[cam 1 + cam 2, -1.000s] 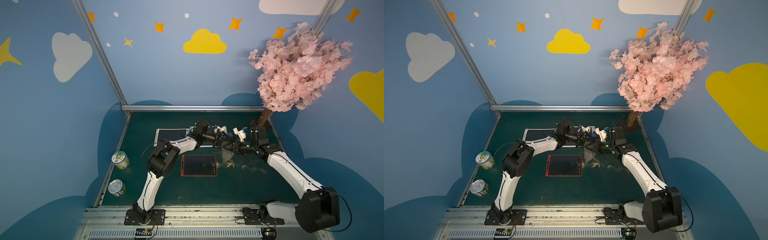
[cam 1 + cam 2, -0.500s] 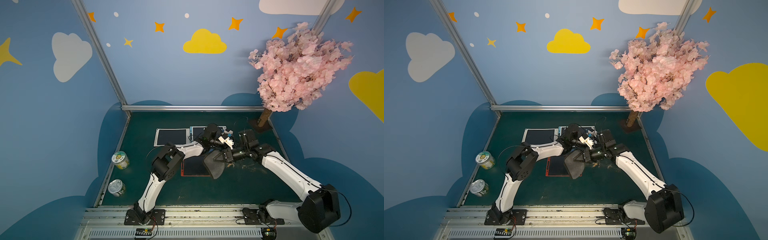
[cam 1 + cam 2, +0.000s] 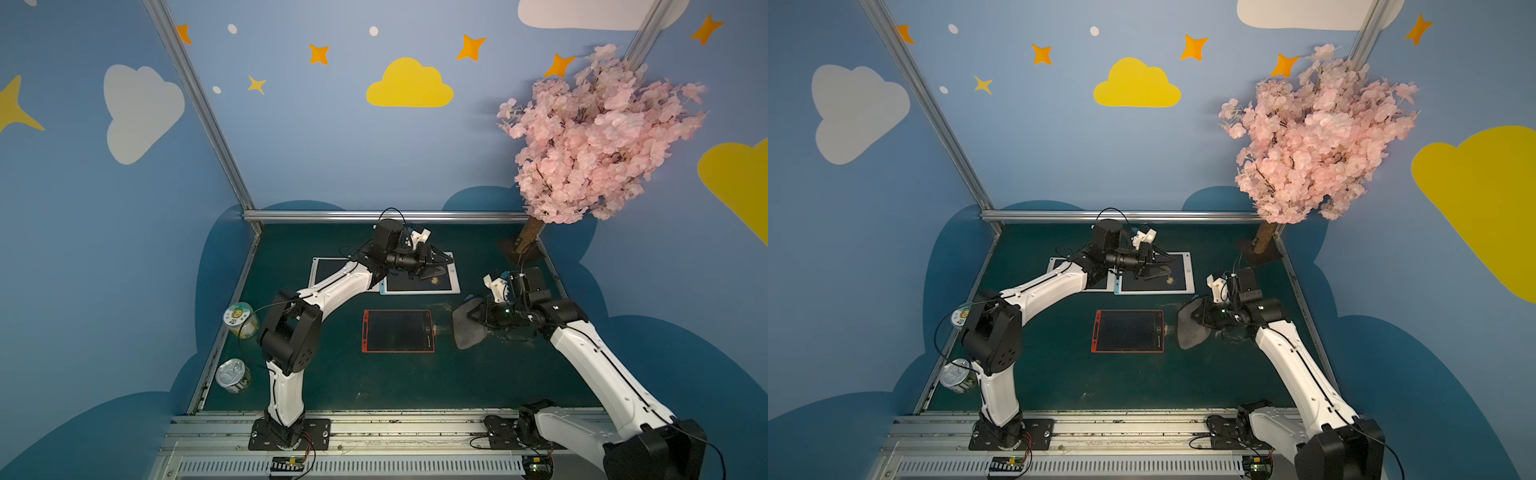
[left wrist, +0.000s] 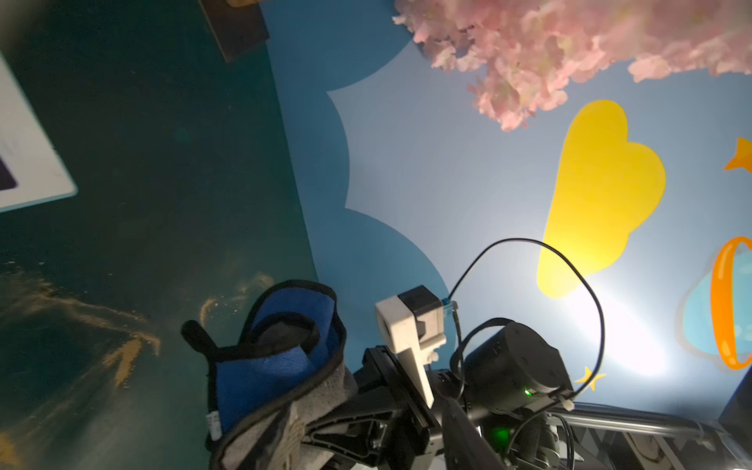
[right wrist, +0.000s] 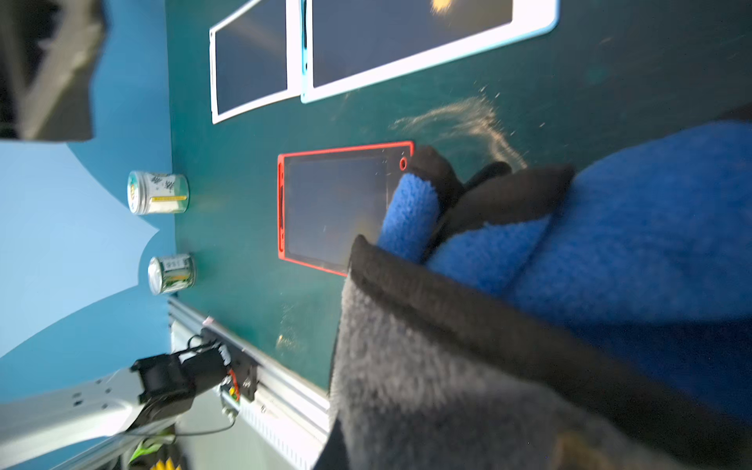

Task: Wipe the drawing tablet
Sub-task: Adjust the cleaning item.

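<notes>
The red-framed drawing tablet [image 3: 398, 331] [image 3: 1128, 331] [image 5: 333, 207] lies flat mid-table, its dark screen uncovered. My right gripper [image 3: 478, 322] [image 3: 1202, 320] is shut on a grey and blue cloth [image 3: 467, 330] [image 3: 1190, 330] [image 5: 529, 325] [image 4: 276, 366] that rests on the mat just right of the tablet's edge. The cloth hides the right gripper's fingers in the right wrist view. My left gripper [image 3: 442, 262] [image 3: 1163, 264] hovers open and holds nothing, over a white, blue-edged tablet [image 3: 451, 286] [image 3: 1185, 289] at the back. That tablet has a yellow speck [image 3: 435, 280].
A second white tablet [image 3: 322, 270] lies left of the blue-edged one. Two cans [image 3: 241, 320] [image 3: 232, 376] stand at the left edge. The pink tree's base [image 3: 525, 245] is at the back right. Orange crumbs [image 3: 440, 330] [image 5: 468, 118] are smeared between the red tablet and the cloth.
The cloth lay over the red tablet's right part half a second ago; my right gripper has drawn it rightward off the tablet. My left gripper has drawn back over the blue-edged tablet.
</notes>
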Controlling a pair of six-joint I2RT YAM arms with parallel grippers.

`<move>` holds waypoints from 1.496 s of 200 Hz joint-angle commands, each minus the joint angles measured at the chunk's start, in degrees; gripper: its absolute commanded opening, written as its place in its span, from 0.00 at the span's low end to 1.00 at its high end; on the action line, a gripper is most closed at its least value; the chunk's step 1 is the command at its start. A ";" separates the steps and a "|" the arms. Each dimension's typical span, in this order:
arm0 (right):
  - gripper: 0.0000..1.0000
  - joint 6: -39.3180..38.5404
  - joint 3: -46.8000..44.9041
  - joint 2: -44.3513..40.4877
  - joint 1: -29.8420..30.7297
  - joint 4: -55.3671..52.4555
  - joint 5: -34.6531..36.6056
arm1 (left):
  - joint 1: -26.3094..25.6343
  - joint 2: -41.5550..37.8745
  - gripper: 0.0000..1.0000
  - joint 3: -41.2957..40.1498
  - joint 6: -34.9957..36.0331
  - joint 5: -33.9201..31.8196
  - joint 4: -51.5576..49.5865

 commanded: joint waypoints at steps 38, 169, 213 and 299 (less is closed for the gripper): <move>0.00 2.85 4.02 -0.24 -0.68 5.72 5.34 | -2.96 3.23 0.56 -2.98 -6.32 3.10 8.26; 0.00 8.33 5.24 -0.53 -4.59 13.11 0.46 | -7.70 6.70 0.51 -0.24 -8.09 6.41 11.47; 0.00 18.61 0.63 1.15 -12.40 23.48 -15.28 | -8.32 6.48 0.49 -1.66 -8.95 9.49 15.61; 0.00 28.63 -0.09 9.74 -14.18 34.82 -37.25 | -7.83 7.71 0.48 -1.37 -8.50 9.91 15.45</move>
